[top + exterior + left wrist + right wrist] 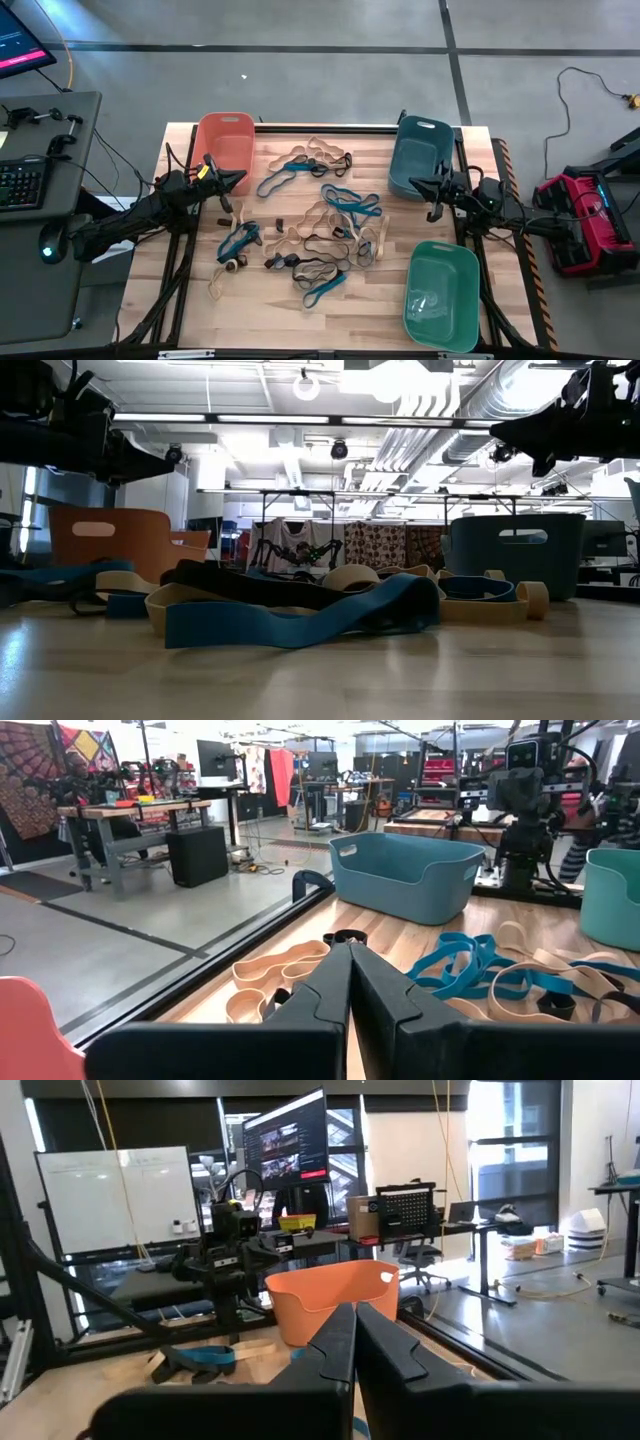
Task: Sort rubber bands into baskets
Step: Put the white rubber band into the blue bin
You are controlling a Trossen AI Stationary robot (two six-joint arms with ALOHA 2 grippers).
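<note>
Across the table (180,320) I see the bands (310,225) heaped mid-board, none in any basket (225,140). My left gripper (238,178) and right gripper (415,183) hover pressed together, empty; sorting hasn't started.

Tan, blue and black rubber bands (310,225) lie on pale wood table (380,320); baskets are salmon (225,140), dark teal (420,155), green (442,295).

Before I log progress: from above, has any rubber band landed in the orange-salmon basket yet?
No, the orange-salmon basket shows only its bare floor, and the rubber bands lie on the table.
</note>
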